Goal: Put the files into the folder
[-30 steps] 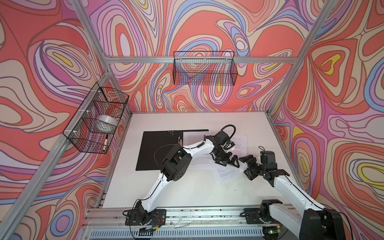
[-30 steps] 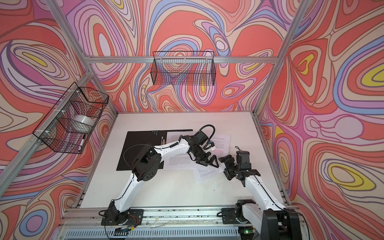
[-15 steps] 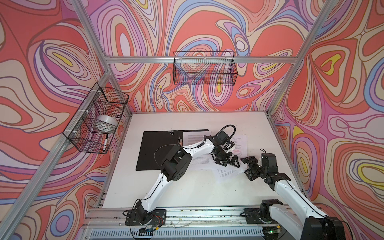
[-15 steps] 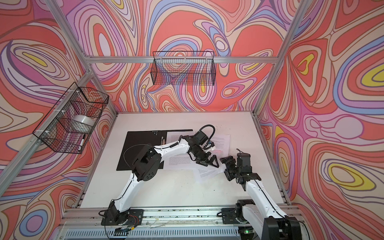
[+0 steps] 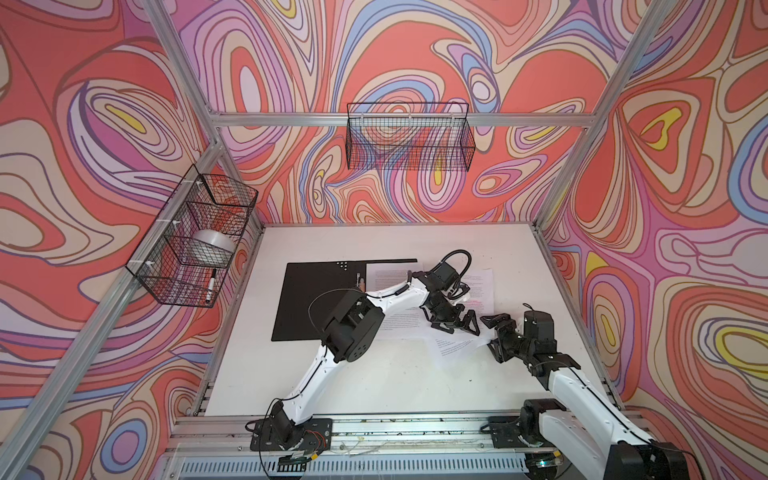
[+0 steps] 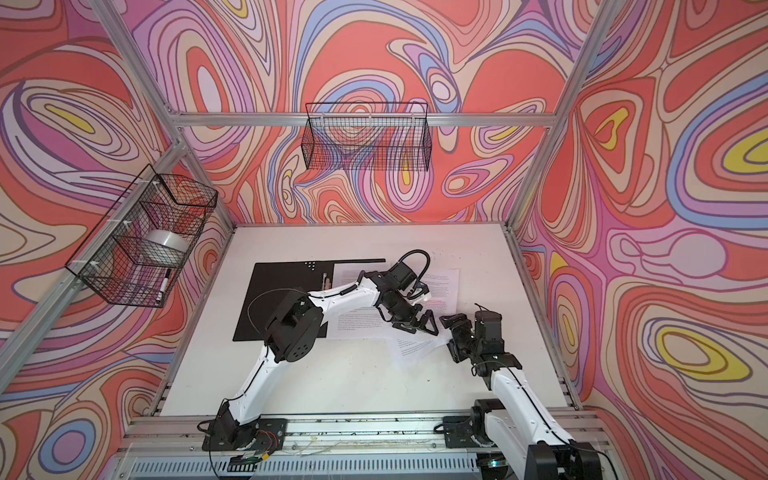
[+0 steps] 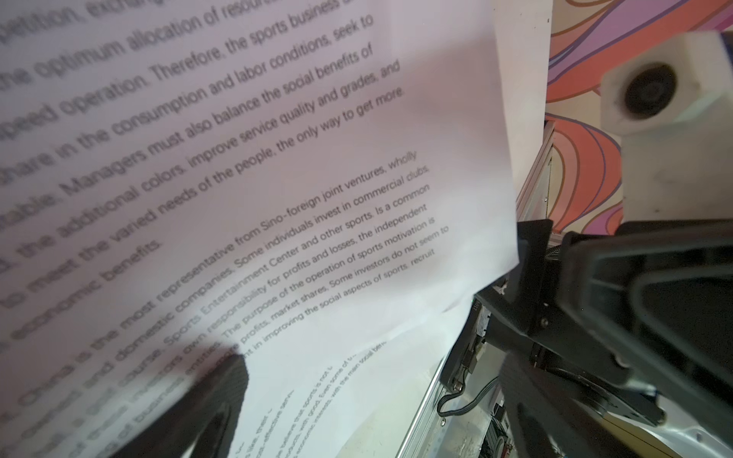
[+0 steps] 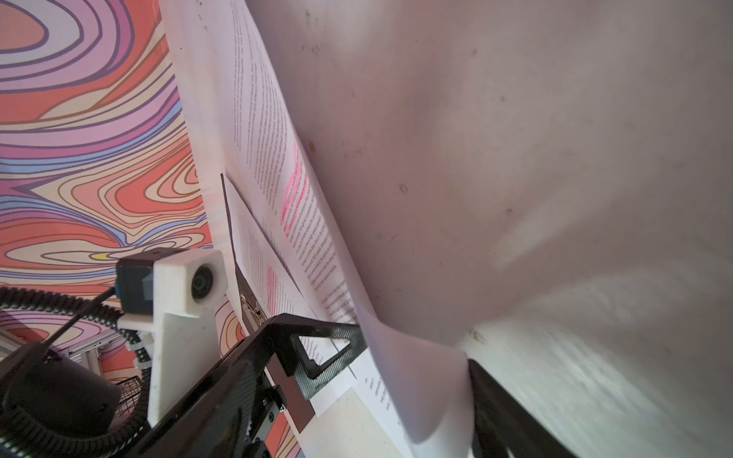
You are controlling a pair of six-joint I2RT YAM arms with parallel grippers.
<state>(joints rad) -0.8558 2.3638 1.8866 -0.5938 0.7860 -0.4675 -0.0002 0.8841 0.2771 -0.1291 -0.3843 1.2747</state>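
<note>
The folder (image 5: 320, 299) (image 6: 282, 303) lies open, black inside up, left of centre in both top views. The files (image 5: 478, 286) (image 6: 440, 286) are white printed sheets overlapping its right half; one has pink highlighted lines (image 8: 295, 186). A lower sheet (image 5: 453, 349) (image 6: 415, 347) sticks out toward the front. My left gripper (image 5: 457, 328) (image 6: 417, 329) (image 7: 369, 404) stands open, pressed down on the sheets. My right gripper (image 5: 490, 336) (image 6: 449, 337) (image 8: 396, 396) is open at the lower sheet's right edge, which curls up between its jaws.
A wire basket (image 5: 195, 237) on the left wall holds a tape roll (image 5: 212, 245) and a marker (image 5: 211, 286). A second wire basket (image 5: 409, 137) hangs on the back wall. The white table (image 5: 374, 382) ends at an aluminium rail (image 5: 395, 424) in front.
The right arm's gripper has turned slightly; it stays at the sheet's edge. The left arm has not moved.
</note>
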